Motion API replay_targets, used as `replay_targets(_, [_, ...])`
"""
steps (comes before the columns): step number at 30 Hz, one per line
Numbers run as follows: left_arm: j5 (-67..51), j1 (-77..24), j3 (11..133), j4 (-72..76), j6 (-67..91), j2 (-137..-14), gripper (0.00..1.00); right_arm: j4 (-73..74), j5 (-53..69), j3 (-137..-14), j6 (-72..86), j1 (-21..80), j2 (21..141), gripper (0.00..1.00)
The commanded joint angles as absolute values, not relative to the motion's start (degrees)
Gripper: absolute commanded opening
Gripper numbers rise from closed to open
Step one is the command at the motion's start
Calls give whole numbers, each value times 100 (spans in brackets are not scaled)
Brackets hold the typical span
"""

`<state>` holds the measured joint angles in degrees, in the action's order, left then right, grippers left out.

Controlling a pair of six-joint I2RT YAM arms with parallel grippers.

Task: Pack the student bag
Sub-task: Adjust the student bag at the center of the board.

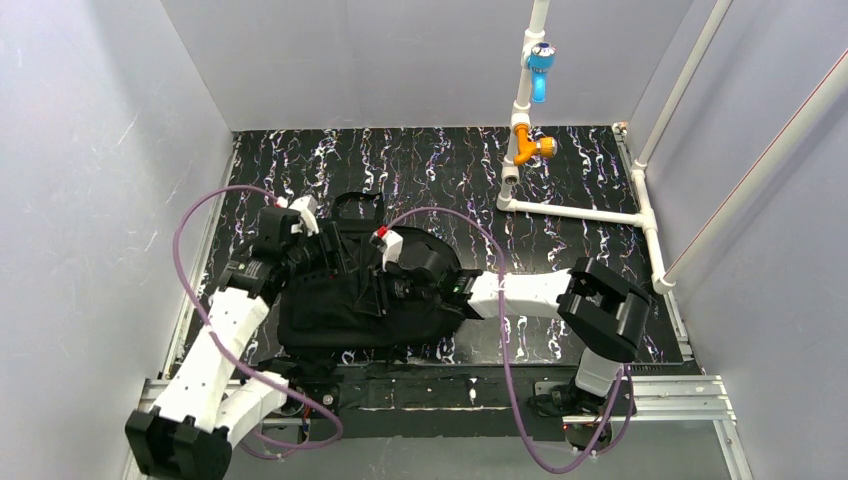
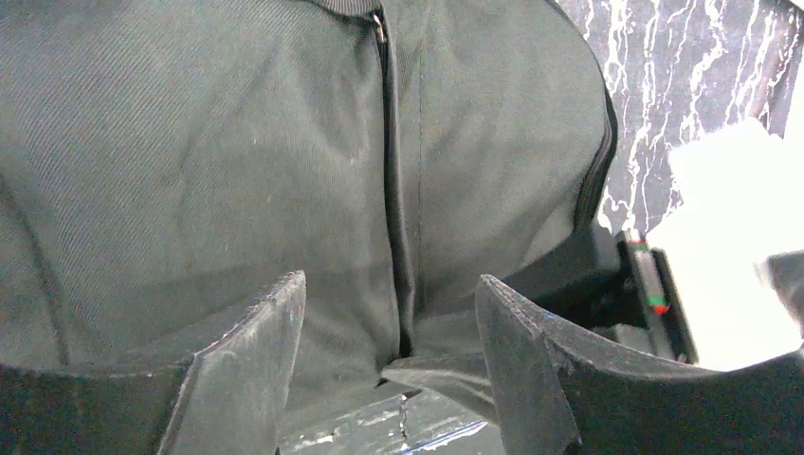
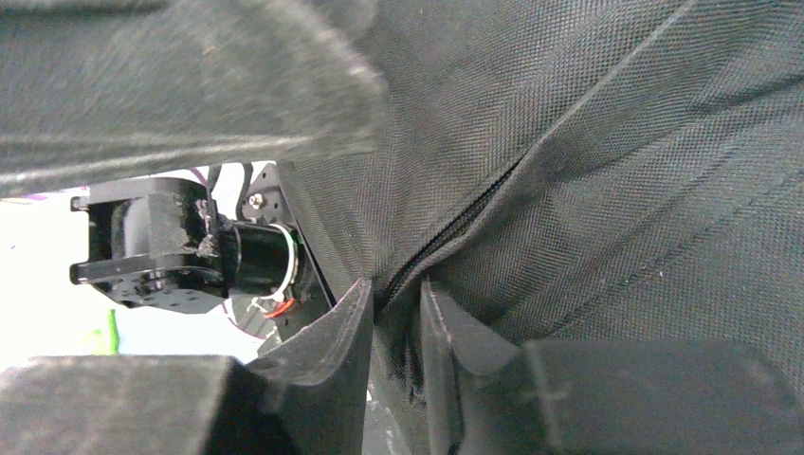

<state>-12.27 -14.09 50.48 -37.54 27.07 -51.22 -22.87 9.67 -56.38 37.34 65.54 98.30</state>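
The student bag (image 1: pixel 330 312), a large black fabric backpack with a top loop, lies on the dark marbled table left of centre. My left gripper (image 1: pixel 326 256) hangs over its upper left part. In the left wrist view the left gripper (image 2: pixel 389 284) is open, its fingers (image 2: pixel 251 360) straddling the bag's (image 2: pixel 190 161) zipper seam (image 2: pixel 391 190). My right gripper (image 1: pixel 388 290) reaches in from the right. In the right wrist view the right gripper (image 3: pixel 396 301) is shut on a fold of the bag's (image 3: pixel 607 190) fabric at the zipper line (image 3: pixel 455 232).
A white pipe frame (image 1: pixel 575 212) with a blue valve (image 1: pixel 540 58) and an orange valve (image 1: pixel 530 148) stands at the back right. Grey walls close in on three sides. A metal rail (image 1: pixel 660 395) runs along the near edge. The left arm's wrist (image 3: pixel 180 251) shows in the right wrist view.
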Motion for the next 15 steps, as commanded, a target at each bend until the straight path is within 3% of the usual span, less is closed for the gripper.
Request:
replay_targets(1, [-1559, -1397, 5195, -3353, 2733, -5703, 65, -2805, 1063, -5818, 3702, 6845, 10193, 23])
replay_targets(3, [-1741, -1400, 5176, -3093, 2785, -6111, 65, -2630, 894, -5983, 3578, 7145, 10406, 14])
replay_targets(6, [-1881, -1404, 5192, -2941, 2821, -6820, 60, -2163, 122, -6011, 3297, 7501, 10518, 12])
replay_targets(8, [-1903, -1392, 5139, -2859, 2791, -7168, 49, -1938, -669, -5817, 3116, 7692, 10375, 16])
replay_targets(9, [-1792, -1397, 5066, -2791, 2802, -7255, 36, -1851, -933, -5696, 3024, 7732, 10268, 19])
replay_targets(11, [-1762, -1382, 4873, -2523, 2806, -7291, 21, -1795, -1180, -5398, 2957, 7752, 9967, 30])
replay_targets(15, [-1598, -1337, 4736, -2268, 2703, -7096, 7, -1913, -1078, -4725, 2835, 7752, 9176, 45])
